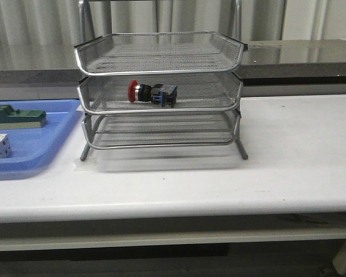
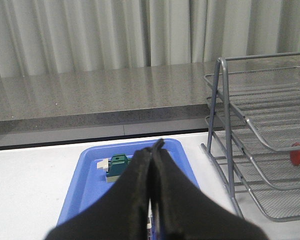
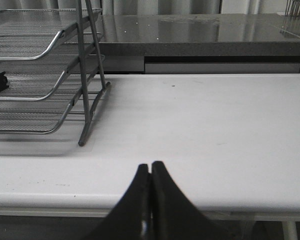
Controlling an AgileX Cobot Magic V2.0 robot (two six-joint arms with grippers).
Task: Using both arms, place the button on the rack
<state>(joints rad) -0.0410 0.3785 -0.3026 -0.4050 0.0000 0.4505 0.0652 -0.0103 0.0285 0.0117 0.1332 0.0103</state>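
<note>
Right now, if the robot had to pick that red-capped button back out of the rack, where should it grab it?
Probably around the black body of the button, between red cap and blue block. It lies on its side on the middle tier of the rack, cap pointing left, so come in through the open front, below the top tray.

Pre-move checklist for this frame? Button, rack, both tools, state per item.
1. Button on the rack: ok, it lies on its side in the middle tier, red cap toward the blue tray side.
2. Button clear of the tier's rim: ok, it sits well inside the mesh.
3. Left tool released and empty: ok, fingers closed together with nothing between, above the blue tray.
4. Right tool released and empty: ok, fingers closed, above the table beside the rack.
5. Rack standing level: ok, its legs rest on the table.
6. Arms clear of the rack: ok, neither shows in the front view.
</note>
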